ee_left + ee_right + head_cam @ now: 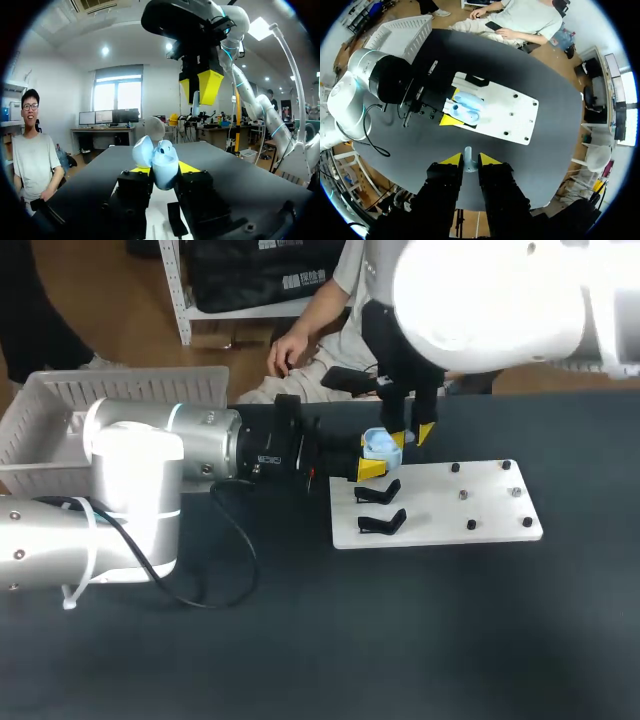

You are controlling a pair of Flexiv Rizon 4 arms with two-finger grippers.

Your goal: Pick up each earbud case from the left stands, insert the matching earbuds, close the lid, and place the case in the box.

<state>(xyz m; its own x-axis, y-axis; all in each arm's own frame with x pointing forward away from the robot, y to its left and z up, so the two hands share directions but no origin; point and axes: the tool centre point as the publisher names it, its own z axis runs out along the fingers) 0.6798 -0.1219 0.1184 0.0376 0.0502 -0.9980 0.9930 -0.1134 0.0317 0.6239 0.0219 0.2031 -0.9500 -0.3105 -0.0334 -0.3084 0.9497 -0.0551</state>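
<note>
The open case point(377, 445) is gripped by the left pincer point(164, 170) over the left edge of the board point(440, 505). An earbud point(468, 152) is pinched in the right pincer point(200, 88) above. If misaligned, the earbud may be jammed or dropped.

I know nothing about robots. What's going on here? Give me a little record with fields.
Left tool: shut on light-blue earbud case, lid open
Right tool: above the case, shut on an earbud
White board: three black stands, holding nothing
Box: white, at the table's far left
</note>
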